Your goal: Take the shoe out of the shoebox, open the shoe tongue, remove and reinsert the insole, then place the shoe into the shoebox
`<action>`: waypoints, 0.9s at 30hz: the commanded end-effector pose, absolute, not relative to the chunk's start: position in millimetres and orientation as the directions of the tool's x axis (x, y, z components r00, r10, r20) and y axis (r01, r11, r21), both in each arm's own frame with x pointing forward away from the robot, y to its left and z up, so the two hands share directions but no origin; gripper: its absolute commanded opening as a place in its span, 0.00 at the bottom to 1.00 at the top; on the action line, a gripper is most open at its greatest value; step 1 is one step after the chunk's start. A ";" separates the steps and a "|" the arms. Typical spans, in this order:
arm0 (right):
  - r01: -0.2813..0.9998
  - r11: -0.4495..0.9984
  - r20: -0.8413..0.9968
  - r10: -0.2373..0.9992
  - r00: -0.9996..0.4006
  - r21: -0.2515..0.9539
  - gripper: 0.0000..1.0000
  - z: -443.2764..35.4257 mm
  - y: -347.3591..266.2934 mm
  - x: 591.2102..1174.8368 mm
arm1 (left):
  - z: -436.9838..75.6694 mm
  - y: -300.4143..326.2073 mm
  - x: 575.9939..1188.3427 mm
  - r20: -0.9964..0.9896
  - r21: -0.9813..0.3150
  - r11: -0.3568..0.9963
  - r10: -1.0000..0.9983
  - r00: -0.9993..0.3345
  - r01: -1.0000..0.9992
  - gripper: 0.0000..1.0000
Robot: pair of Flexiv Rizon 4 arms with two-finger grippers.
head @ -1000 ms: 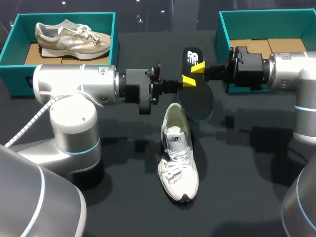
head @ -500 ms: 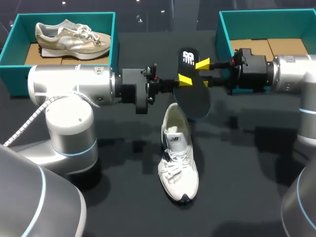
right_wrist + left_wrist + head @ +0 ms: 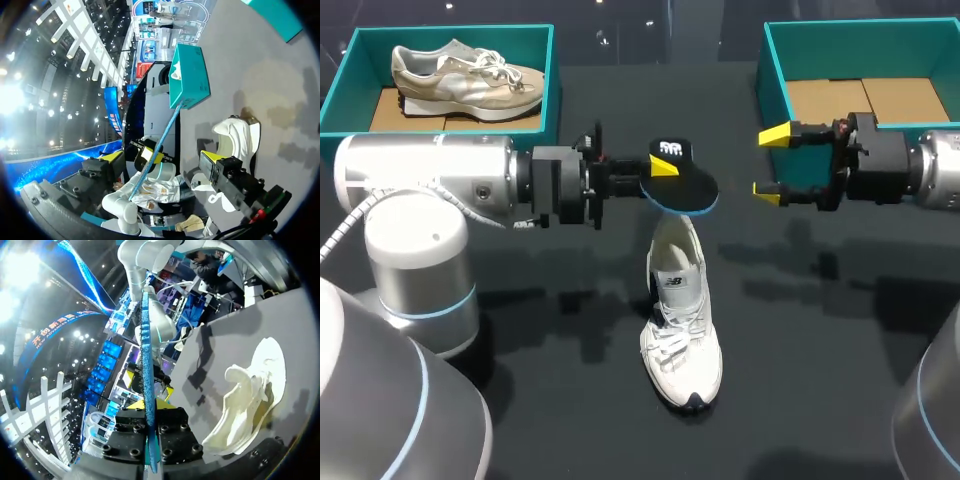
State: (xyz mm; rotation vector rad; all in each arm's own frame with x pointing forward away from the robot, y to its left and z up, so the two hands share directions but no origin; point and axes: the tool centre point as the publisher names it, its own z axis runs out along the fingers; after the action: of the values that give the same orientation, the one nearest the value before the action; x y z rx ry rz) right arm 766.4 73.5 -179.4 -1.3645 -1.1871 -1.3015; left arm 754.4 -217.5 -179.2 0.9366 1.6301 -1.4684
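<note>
The left hand (image 3: 661, 170) is clamped on one side of the dark insole (image 3: 685, 187) and holds it in the air above the heel of the white sneaker (image 3: 681, 320). The sneaker lies in the middle of the table (image 3: 820, 380), toe toward the near edge. The right hand (image 3: 771, 163) hangs near the insole without touching it, fingers wide apart and holding nothing. It is just in front of the teal shoebox (image 3: 775, 70) at the far right corner. A second shoebox (image 3: 350, 70) at the far left corner holds a beige sneaker (image 3: 465, 78).

You have the white shoe (image 3: 680, 320) upright at the table's middle, toe toward the near edge, tongue lifted. The dark, blue-edged insole (image 3: 688, 187) hangs level above its heel, pinched in your left gripper (image 3: 658, 170). The teal shoebox (image 3: 772, 80) sits open at the far right corner.
</note>
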 end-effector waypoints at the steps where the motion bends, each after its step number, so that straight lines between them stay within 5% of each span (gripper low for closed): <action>1: 0.987 -0.158 0.998 0.070 -0.005 0.016 1.00 -176.9 72.3 762.6 | -176.8 -213.9 755.1 -0.600 -0.798 0.045 0.039 -0.799 0.601 0.00; 8: 0.987 -0.158 0.998 0.070 -0.005 0.016 1.00 -176.9 72.3 762.6 | -176.8 -213.9 755.1 -0.600 -0.798 0.045 0.039 -0.799 0.601 0.00; 16: 0.987 -0.158 0.998 0.070 -0.005 0.016 1.00 -176.9 72.3 762.6 | -159.9 -219.4 750.2 -0.210 -0.969 0.118 0.078 -0.975 0.219 0.00; 27: 0.987 -0.158 0.998 0.070 -0.005 0.016 1.00 -176.9 72.3 762.6 | -143.2 -222.8 757.4 0.259 -0.960 0.113 0.017 -0.966 -0.255 0.00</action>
State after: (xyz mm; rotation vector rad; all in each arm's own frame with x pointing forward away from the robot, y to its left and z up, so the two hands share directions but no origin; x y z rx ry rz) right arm 764.1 72.4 -177.8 -1.3681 -1.1871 -1.3031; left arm 753.1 -219.7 -146.7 0.2298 2.2406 -2.0419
